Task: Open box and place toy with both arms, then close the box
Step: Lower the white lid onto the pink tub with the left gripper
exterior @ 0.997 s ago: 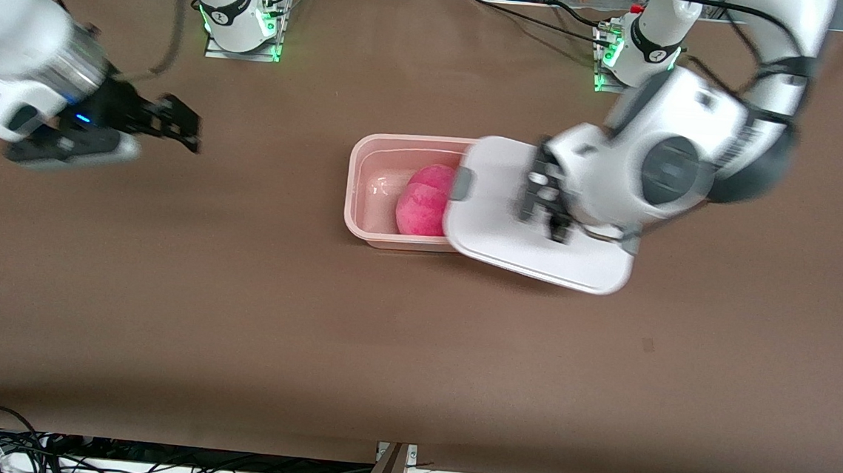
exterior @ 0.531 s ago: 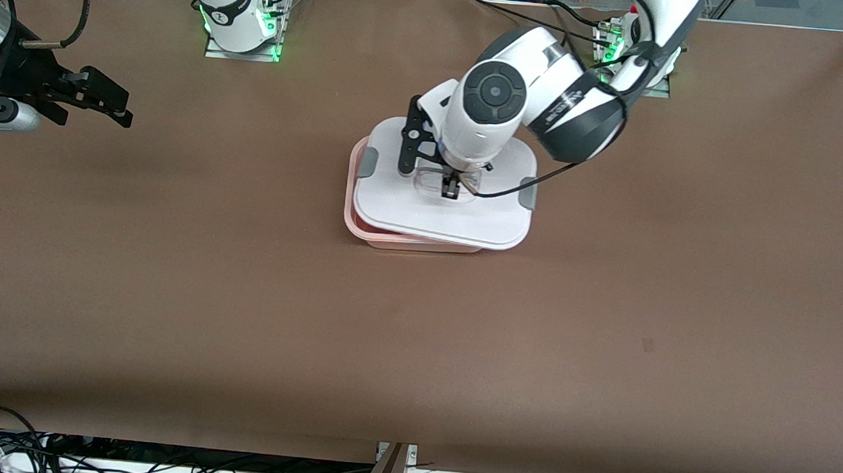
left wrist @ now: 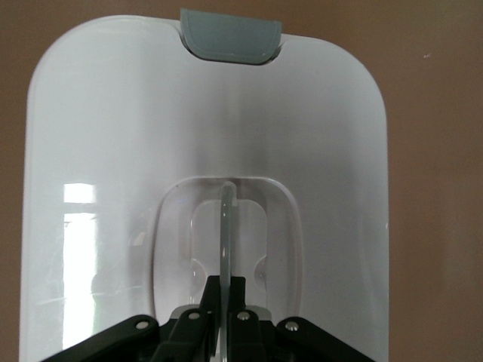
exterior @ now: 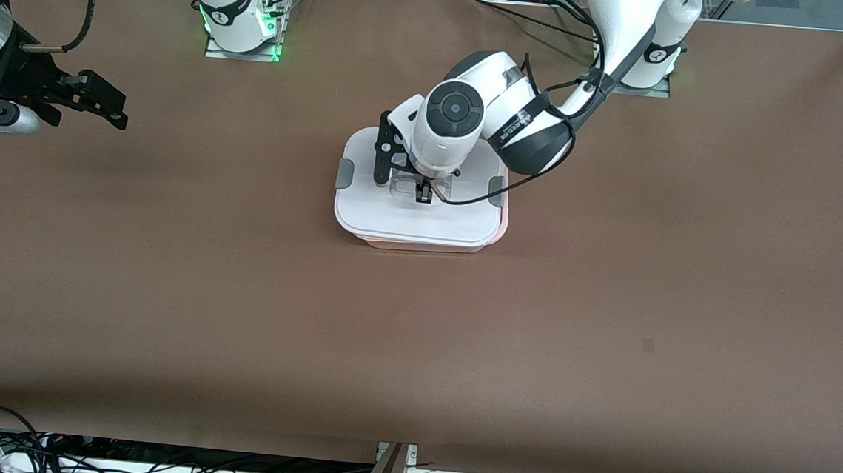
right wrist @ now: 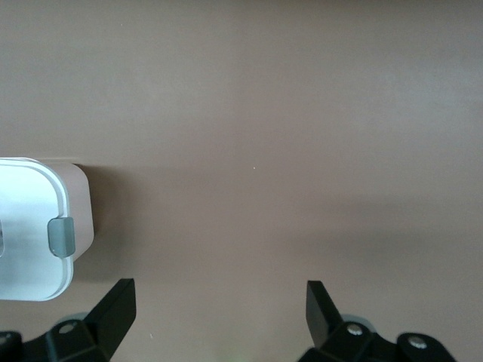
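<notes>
Shifted squarely onto the box (exterior: 428, 244), the lid (exterior: 393, 216) hangs clamped in the left hand (exterior: 421, 192); the right hand (exterior: 104, 99) waits, fingers apart.

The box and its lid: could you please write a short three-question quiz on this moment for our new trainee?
1. True or false: the left tool is shut on the lid's clear handle.
2. The right tool is: A) gripping a grey clip, B) open over bare table toward the right arm's end, C) inside the box.
3. Fill in: the white lid lies over the pink ___.

Key: 1 true; 2 B; 3 box.
</notes>
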